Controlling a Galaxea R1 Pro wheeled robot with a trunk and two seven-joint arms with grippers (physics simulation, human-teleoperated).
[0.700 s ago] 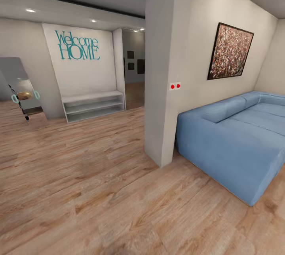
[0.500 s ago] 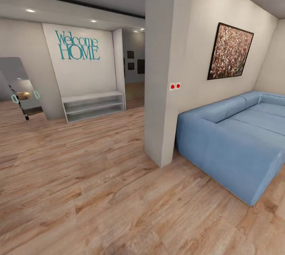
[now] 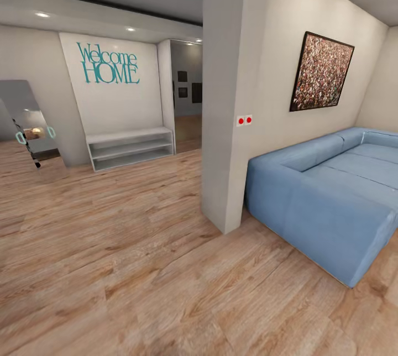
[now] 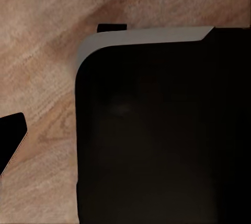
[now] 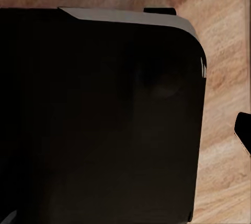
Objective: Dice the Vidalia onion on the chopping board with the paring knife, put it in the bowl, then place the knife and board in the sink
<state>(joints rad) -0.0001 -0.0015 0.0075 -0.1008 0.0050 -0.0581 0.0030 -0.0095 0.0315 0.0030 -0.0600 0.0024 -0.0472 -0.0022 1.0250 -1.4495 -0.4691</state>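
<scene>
Head view recorded a blue sofa (image 3: pixel 326 190) beside a white pillar (image 3: pixel 224 96) on wood flooring (image 3: pixel 138 267); gripper states could not be determined.

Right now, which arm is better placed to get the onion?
Neither yet. The head view shows a blue sofa, a pillar and wooden floor, not the kitchen. Each wrist view looks down at the floor beside a dark body.

One sofa (image 3: pixel 331 190), one painting (image 3: pixel 321 72), one mirror (image 3: pixel 30 124), two red switches (image 3: pixel 244 120).
</scene>
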